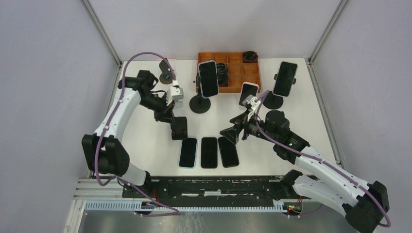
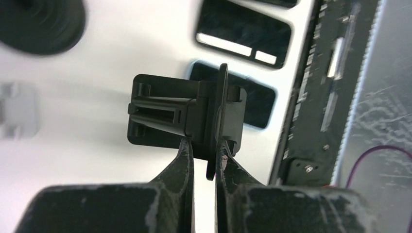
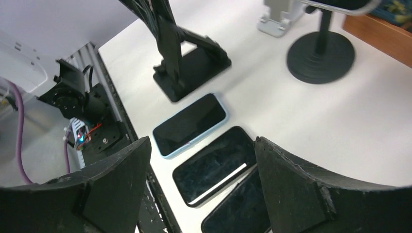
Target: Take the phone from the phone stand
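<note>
While the left gripper (image 2: 204,145) clamps a black phone stand (image 2: 165,114) front-left of the orange tray (image 1: 251,77), which holds a dark tangle (image 1: 222,73), three phones (image 1: 209,152) lie flat in front of it, the right gripper (image 1: 232,134) spread wide near the rightmost.

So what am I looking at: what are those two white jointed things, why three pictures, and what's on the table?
They are two white robot arms, each ending in a two-finger gripper. The wide picture comes from a fixed camera overhead; the other two come from cameras on the wrists. On the white table three dark-screened phones lie flat in a row, other phones are propped on stands, and an orange compartment tray sits at the back. The left gripper is shut on a small black plastic phone stand; the right gripper is open, near the flat phones.
</note>
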You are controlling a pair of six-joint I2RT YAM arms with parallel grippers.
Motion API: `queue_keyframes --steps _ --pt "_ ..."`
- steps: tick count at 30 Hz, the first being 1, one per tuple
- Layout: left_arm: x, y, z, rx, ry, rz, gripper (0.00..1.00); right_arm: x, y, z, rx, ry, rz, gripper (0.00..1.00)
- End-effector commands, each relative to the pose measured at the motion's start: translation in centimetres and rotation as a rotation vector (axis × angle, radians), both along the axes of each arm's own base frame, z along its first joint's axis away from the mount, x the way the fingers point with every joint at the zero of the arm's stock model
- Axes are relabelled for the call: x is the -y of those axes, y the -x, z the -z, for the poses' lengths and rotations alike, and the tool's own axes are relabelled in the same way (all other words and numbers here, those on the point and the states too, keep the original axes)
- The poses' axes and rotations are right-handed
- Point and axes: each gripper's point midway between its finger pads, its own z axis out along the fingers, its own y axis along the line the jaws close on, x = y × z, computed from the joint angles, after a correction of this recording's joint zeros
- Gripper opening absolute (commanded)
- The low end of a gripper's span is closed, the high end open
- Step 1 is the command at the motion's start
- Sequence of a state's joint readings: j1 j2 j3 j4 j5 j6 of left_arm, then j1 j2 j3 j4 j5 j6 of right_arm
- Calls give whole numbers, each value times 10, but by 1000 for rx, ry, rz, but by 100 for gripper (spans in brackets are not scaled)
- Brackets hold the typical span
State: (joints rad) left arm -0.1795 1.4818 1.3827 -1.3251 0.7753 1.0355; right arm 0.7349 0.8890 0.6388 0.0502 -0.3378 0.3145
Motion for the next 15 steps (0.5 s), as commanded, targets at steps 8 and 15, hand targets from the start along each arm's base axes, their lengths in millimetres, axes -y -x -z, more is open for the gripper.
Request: queue_keyframes --steps 8,15 --pt "-77 -73 32 127 -115 -51 2 48 -33 20 -153 -2 228 92" --pt "-69 -88 52 154 -63 2 2 89 -62 43 -255 -14 428 98"
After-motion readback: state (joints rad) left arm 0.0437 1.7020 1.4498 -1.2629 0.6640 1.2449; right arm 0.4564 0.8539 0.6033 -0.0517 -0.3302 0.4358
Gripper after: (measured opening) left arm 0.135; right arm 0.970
